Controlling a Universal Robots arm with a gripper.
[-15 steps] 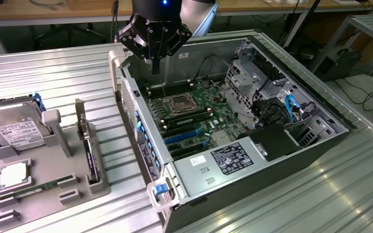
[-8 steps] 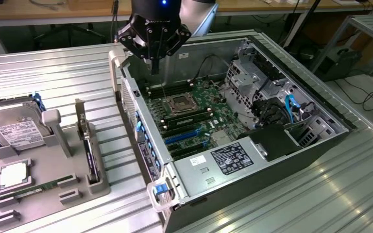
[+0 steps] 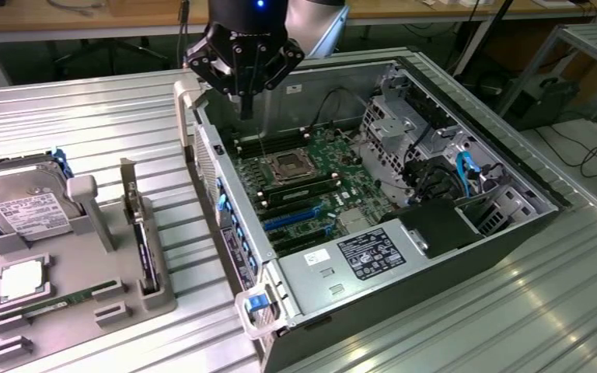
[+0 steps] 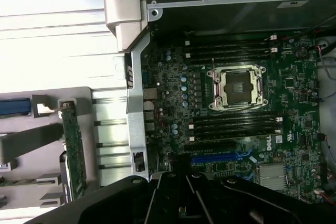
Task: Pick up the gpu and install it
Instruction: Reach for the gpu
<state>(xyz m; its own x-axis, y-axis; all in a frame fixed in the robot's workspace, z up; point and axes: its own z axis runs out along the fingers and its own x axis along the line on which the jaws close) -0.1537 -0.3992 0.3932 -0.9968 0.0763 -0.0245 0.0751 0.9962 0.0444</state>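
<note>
Ribbed metal desk across the whole frame, carrying at centre and right an open computer case with the motherboard bared. At the exterior view's left, just beside the case, a grey holder. At top centre of the frame, above the case's upper-left corner, the pincer: hangs with fingers drawn together to a narrow tip, gripping nothing. Well apart from it, the gpu: stands on edge in a slot of the holder, with the silver bracket rising at the end nearer the top of the frame. Probably handles light and stiff, yet fragile and easily twisted. Likely best taken across its two thin faces along the bare upper edge near the bracket, clear of components.
</note>
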